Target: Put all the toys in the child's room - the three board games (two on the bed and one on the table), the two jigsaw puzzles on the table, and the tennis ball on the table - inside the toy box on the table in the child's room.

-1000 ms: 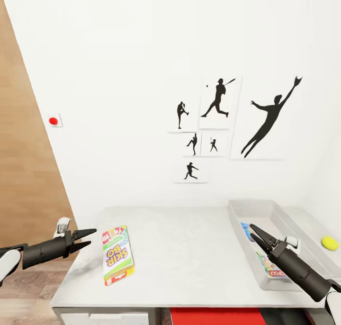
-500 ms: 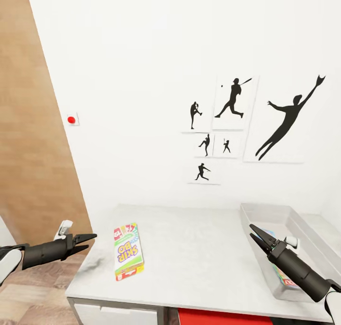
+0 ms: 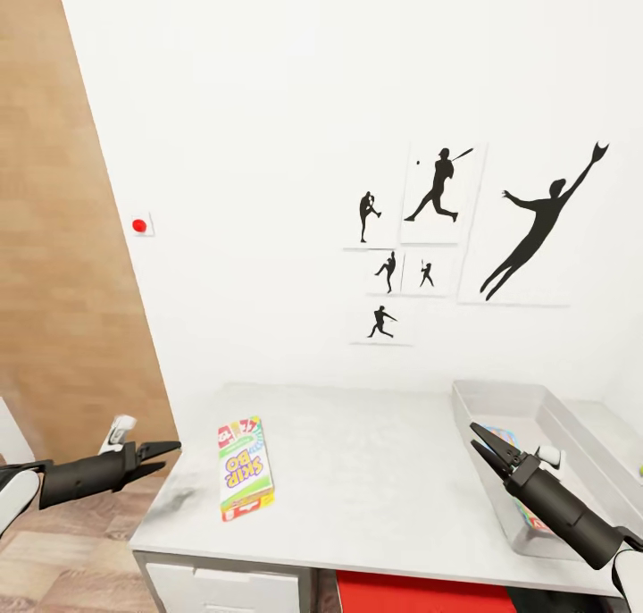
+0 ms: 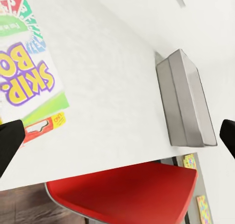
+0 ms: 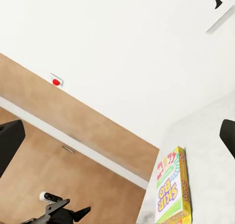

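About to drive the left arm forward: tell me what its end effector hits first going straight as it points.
Likely the card game box. The left end effector, open, points across the table toward it from beyond the table's edge. Its height over the tabletop is unclear; it might pass above.
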